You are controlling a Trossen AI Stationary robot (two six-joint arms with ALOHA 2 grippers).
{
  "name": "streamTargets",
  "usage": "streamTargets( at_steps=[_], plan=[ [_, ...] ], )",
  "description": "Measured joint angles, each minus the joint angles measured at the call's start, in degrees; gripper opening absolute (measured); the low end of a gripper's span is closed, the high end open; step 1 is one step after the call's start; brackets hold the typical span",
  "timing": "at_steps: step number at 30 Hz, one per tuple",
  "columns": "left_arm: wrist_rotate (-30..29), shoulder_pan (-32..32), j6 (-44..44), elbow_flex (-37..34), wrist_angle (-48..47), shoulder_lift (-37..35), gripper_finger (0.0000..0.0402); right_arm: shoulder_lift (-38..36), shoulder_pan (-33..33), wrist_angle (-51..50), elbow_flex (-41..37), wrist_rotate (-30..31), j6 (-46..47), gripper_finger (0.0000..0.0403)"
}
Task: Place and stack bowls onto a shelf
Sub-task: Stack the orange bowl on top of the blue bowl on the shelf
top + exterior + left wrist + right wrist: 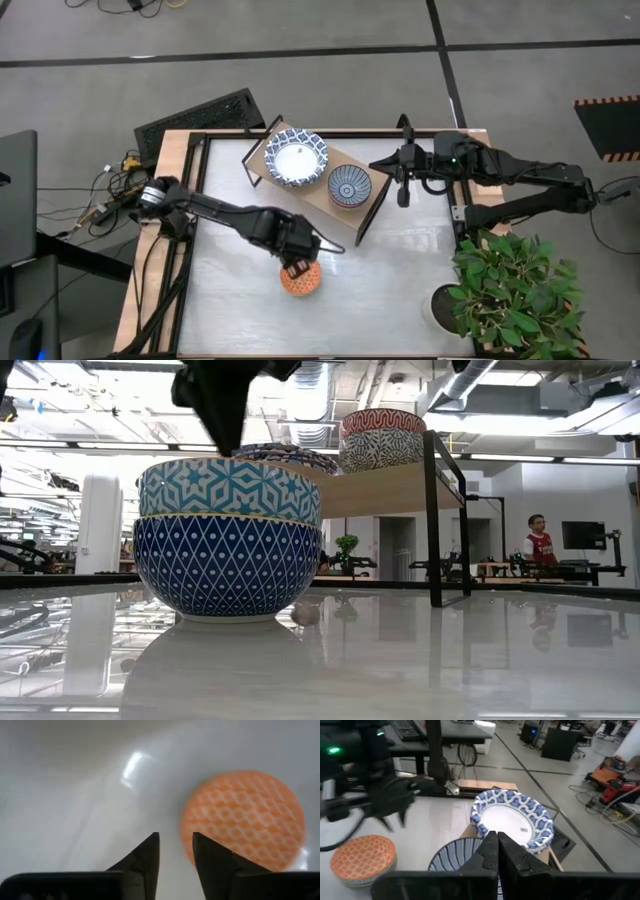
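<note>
A bowl with an orange patterned inside (300, 279) stands on the table near its front edge; in the low view it seems to be the top of a stack of two bowls with blue-patterned walls (228, 545). My left gripper (297, 267) is open just above its rim (176, 855). On the light-wood shelf (345, 158) sit a wide white bowl with a blue rim (295, 160) and a smaller blue-patterned bowl (349, 186). My right gripper (402, 192) hangs shut and holding nothing off the shelf's right end (496, 845). My left gripper comes down from above at the orange bowl's rim (192, 827), one finger (212, 860) over the inside and the other outside. Whether the fingertips touch the rim I cannot tell.
A potted plant (510, 290) stands at the table's near right corner. A keyboard (200, 115) lies beyond the far left corner. Black frame rails (190, 200) run along the table's sides. A person (538, 545) stands far back in the room.
</note>
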Motion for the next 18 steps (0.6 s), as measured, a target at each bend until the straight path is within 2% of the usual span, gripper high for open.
streamTargets(
  at_steps=[5, 11, 14, 18],
  plan=[
    [3.23, -0.26, -0.75, -4.85, 7.80, -0.73, 0.0159, -0.02, -0.02, -2.24, -0.02, 0.27, 0.41, 0.0022],
    [2.54, 0.05, -4.14, -14.10, 15.35, -9.75, 0.0228, -0.02, 0.07, -3.25, -0.02, 0.27, 1.24, 0.0022],
    [1.03, 0.07, -8.65, -21.80, 19.14, -15.75, 0.0239, -0.02, 0.07, -3.62, -0.02, 0.27, 1.24, 0.0022],
    [2.14, -0.49, -13.98, -29.37, 25.20, -20.74, 0.0235, -0.02, 0.00, -3.94, -0.02, 0.27, 1.51, 0.0022]
  ],
)
